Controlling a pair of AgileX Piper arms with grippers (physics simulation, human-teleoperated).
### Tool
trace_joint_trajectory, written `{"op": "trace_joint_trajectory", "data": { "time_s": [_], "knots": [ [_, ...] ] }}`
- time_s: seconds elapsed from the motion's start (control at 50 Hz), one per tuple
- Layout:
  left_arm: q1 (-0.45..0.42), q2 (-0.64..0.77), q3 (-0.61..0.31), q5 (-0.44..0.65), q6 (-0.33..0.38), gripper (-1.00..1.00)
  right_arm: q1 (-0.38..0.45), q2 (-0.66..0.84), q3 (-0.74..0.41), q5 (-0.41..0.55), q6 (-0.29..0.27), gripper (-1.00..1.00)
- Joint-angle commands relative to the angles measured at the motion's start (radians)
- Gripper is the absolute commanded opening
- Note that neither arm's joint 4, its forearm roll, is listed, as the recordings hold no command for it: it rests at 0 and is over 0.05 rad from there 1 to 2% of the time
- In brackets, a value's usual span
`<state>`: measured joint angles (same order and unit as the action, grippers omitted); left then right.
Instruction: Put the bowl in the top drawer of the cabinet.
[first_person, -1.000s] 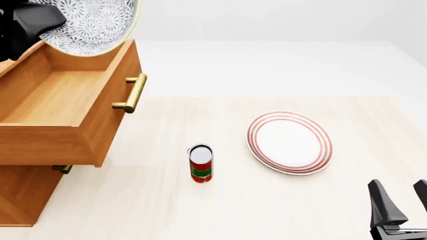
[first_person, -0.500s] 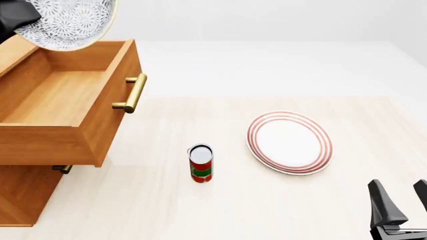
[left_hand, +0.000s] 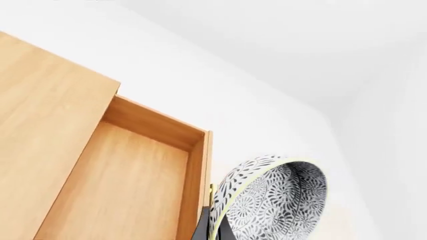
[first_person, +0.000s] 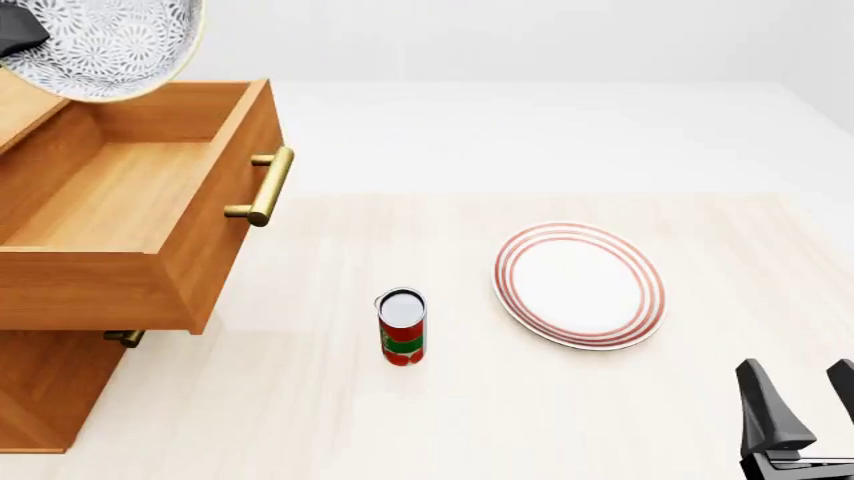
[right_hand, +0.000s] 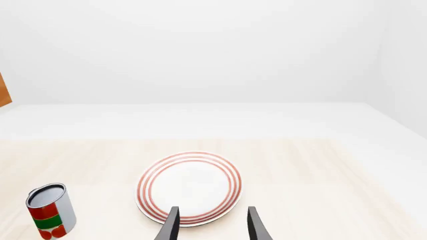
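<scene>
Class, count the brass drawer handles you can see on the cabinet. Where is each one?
2. One bar handle is on the front of the open top drawer; a second peeks out beneath that drawer, mostly hidden. Others may be out of view.

Floral bowl (first_person: 107, 45) tilted above open top drawer (first_person: 127, 215), cabinet (first_person: 40, 390)

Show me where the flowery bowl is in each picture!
Front view: the bowl is at the top left corner, up in the air over the open top drawer.
Left wrist view: the bowl is at the bottom, right of middle, held by its rim in the left gripper.
Right wrist view: not there.
Shared landmark: the top drawer, in the front and left wrist views.
</scene>
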<state>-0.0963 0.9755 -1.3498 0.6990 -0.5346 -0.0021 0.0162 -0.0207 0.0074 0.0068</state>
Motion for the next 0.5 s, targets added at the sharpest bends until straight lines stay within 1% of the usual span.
{"op": "trace_joint_trajectory", "data": {
  "time_s": [0.02, 0.2, 0.5],
  "knots": [
    [0.041, 0.013, -0.026, 0.023, 0.028, -1.0, 0.0, 0.0, 0.0, 0.0, 0.0, 1.0],
    [0.061, 0.021, -0.038, 0.045, 0.048, -1.0, 0.0, 0.0, 0.0, 0.0, 0.0, 1.0],
    [0.088, 0.025, -0.056, 0.072, 0.043, -1.0, 0.0, 0.0, 0.0, 0.0, 0.0, 1.0]
  ]
}}
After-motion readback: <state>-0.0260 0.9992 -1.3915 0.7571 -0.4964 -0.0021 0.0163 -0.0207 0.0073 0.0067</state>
